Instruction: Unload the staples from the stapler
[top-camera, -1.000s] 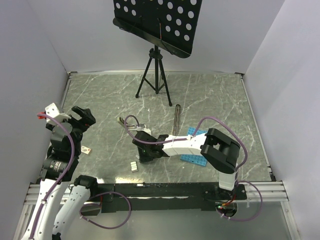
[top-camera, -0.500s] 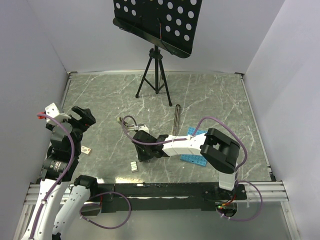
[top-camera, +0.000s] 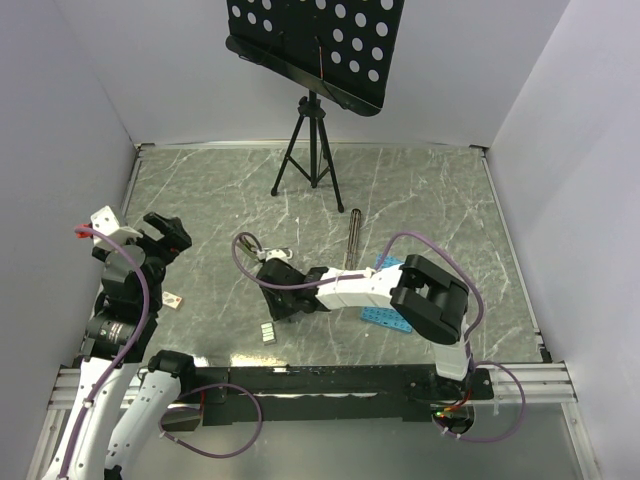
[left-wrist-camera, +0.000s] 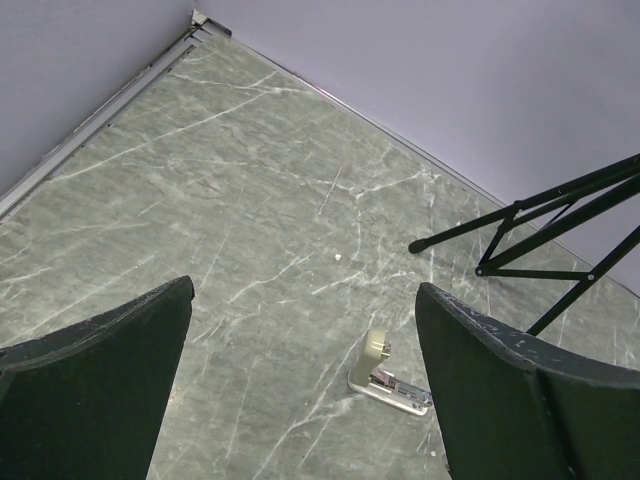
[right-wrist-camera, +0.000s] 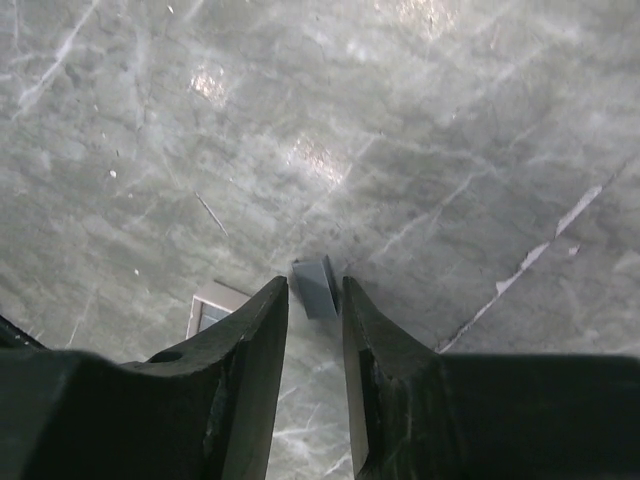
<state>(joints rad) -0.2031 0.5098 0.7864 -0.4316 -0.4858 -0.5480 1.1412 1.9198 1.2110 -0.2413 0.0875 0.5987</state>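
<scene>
The stapler (top-camera: 268, 249) lies opened on the marble table just beyond my right wrist, partly crossed by a purple cable. In the left wrist view, the stapler (left-wrist-camera: 386, 375) sits far ahead between the wide-apart fingers of my open left gripper (left-wrist-camera: 300, 400). The left gripper (top-camera: 164, 233) is raised at the left side. My right gripper (top-camera: 275, 312) is low over the table. Its tips (right-wrist-camera: 315, 290) closely flank a small grey block of staples (right-wrist-camera: 316, 285). A second pale staples block (top-camera: 268, 330) (right-wrist-camera: 208, 308) rests on the table beside it.
A black tripod music stand (top-camera: 312, 150) is at the back. A thin dark rod (top-camera: 354, 235) and a blue perforated plate (top-camera: 385, 313) lie under the right arm. A small tan piece (top-camera: 175, 298) sits near the left arm. White walls enclose the table.
My right arm has stretched a little further left, bringing its gripper nearer the pale staples block. The left arm and the stapler have stayed still.
</scene>
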